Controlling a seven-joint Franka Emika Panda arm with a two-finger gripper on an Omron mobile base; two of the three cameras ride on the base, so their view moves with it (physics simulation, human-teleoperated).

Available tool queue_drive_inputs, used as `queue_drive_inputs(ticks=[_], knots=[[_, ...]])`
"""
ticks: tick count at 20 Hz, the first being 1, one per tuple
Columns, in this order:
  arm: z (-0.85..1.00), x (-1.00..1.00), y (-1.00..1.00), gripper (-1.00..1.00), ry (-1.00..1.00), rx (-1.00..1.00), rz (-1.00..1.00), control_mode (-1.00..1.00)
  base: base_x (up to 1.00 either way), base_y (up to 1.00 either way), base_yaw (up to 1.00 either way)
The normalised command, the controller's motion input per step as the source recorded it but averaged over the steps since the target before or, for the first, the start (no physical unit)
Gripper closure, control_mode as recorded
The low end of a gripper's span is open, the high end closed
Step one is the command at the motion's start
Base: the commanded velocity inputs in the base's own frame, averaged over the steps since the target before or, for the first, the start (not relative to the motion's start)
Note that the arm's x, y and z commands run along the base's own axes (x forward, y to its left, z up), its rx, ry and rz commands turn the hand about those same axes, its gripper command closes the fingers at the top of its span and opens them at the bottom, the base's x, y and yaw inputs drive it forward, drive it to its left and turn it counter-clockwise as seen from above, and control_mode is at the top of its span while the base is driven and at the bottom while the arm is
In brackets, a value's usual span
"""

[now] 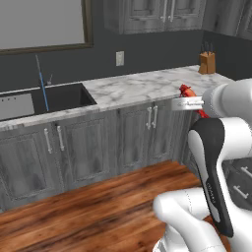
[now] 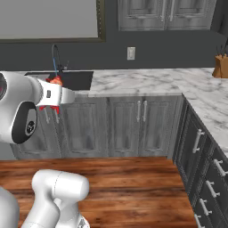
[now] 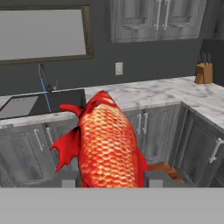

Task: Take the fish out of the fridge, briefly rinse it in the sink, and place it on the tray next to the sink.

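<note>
My gripper (image 3: 111, 177) is shut on the red-orange fish (image 3: 107, 140), which stands upright between the fingers. It is held in the air in front of the lower cabinets, away from the counter. In the left base view the fish (image 1: 186, 90) pokes up above the white hand, right of the sink (image 1: 64, 96). From the right base camera the fish (image 2: 55, 80) appears in front of the sink (image 2: 76, 79) and its thin dark tap (image 2: 55, 55). The black basin (image 3: 63, 99) lies far ahead to the left. The tray and the fridge are out of view.
A pale grey slotted panel (image 1: 15, 106) lies in the sink's left part. White marble counter (image 1: 142, 86) runs right to a corner with a wooden knife block (image 1: 207, 62). Grey cabinet doors (image 2: 124, 124) stand below, and wood floor (image 1: 98, 206) stretches in front.
</note>
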Motion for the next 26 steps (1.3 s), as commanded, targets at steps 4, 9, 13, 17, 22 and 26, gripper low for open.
queue_drive_inputs(ticks=[4, 9, 13, 17, 22, 26], knots=[[0.0, 0.0, 0.0, 1.0, 0.0, 0.0, 0.0, 1.0, 1.0, 1.0, 0.0], [0.0, 0.0, 0.0, 1.0, 0.0, 0.0, 0.0, 1.0, 1.0, 0.97, 0.0], [0.0, 0.0, 0.0, 1.0, 0.0, 0.0, 0.0, 1.0, 1.0, -0.06, -0.01], [0.0, 0.0, 0.0, 1.0, 0.0, 0.0, 0.0, 1.0, 0.67, -0.99, 0.04], [0.0, 0.0, 0.0, 1.0, 0.0, 0.0, 0.0, 1.0, 0.95, 0.27, 0.01], [0.0, 0.0, 0.0, 1.0, 0.0, 0.0, 0.0, 1.0, 0.98, 1.0, 0.0]])
